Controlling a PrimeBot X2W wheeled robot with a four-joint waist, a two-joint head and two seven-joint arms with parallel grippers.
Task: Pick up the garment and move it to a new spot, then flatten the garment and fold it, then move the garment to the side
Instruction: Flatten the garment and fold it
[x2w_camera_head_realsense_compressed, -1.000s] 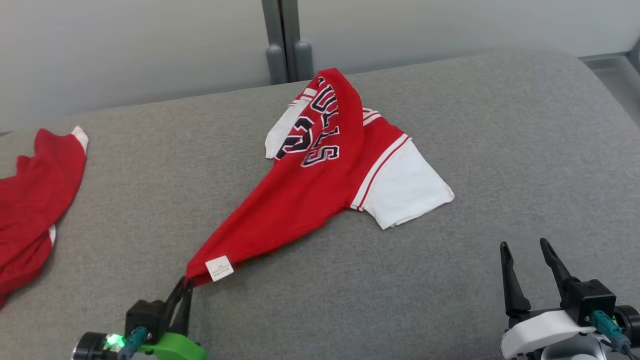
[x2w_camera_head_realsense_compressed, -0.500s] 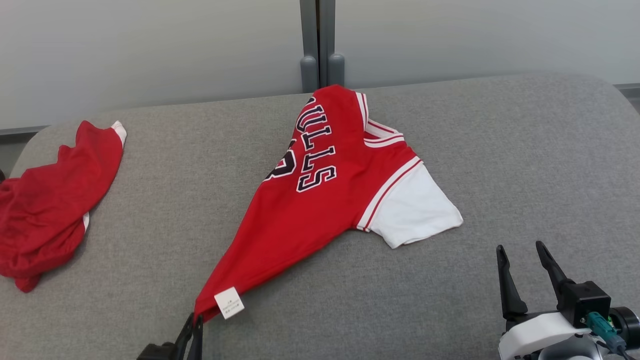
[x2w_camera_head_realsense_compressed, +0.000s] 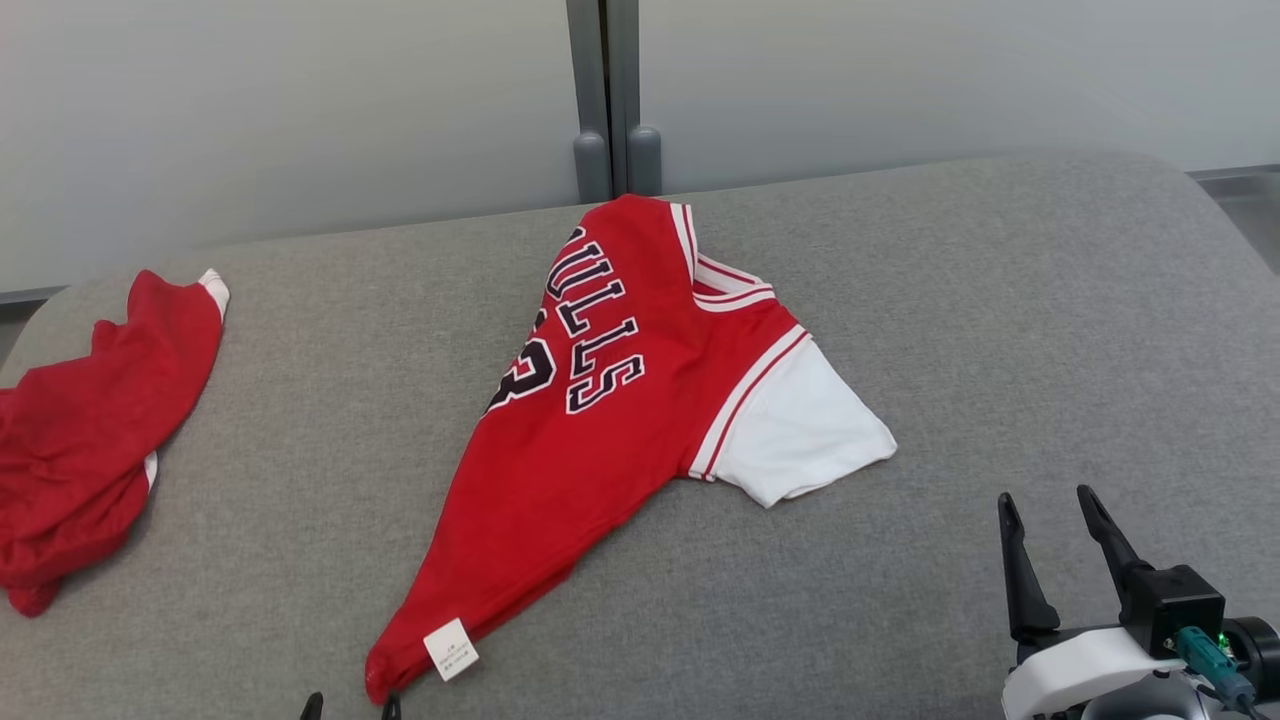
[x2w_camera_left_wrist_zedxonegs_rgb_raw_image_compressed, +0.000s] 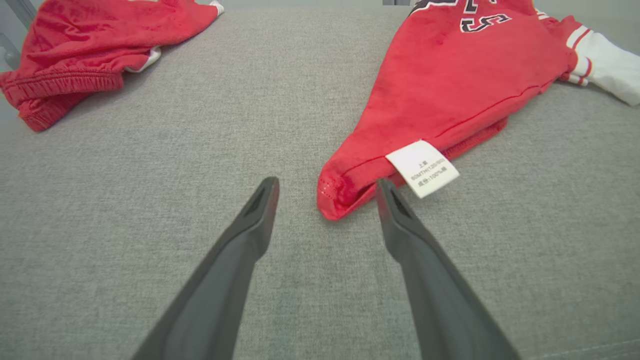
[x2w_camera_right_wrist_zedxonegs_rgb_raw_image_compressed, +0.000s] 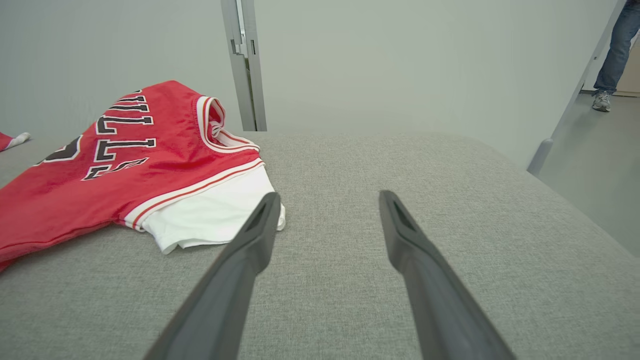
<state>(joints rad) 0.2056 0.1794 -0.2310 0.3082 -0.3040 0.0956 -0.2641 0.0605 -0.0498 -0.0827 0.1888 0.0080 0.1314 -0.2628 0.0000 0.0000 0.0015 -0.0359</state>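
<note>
You are looking at the red Bulls jersey (x2w_camera_head_realsense_compressed: 600, 420) lying mid-frame on the grey cushioned surface (x2w_camera_head_realsense_compressed: 1000, 300). It is stretching in a long wedge from its collar at top centre of the head view down to a hem corner at the bottom edge, left of centre.

The left gripper (x2w_camera_left_wrist_zedxonegs_rgb_raw_image_compressed: 326, 184) was pinching that corner 1 second ago and is now standing with its 2 fingers spread wide. The corner is lying loose between the tips, and the white care label (x2w_camera_left_wrist_zedxonegs_rgb_raw_image_compressed: 422, 167) is resting just beside the tip on the frame's right. The right gripper (x2w_camera_head_realsense_compressed: 1045, 497) is waiting at the lower right, jaws apart and holding nothing, below the jersey's white sleeve (x2w_camera_head_realsense_compressed: 800, 440).

The release is suggesting that the move to a new spot is done and that flattening is coming next. The jersey is still bunching along its length, with only 1 sleeve showing, so you are likely needing both arms to spread it. A pair of red shorts (x2w_camera_head_realsense_compressed: 80, 440) is sitting well apart at the left edge.
</note>
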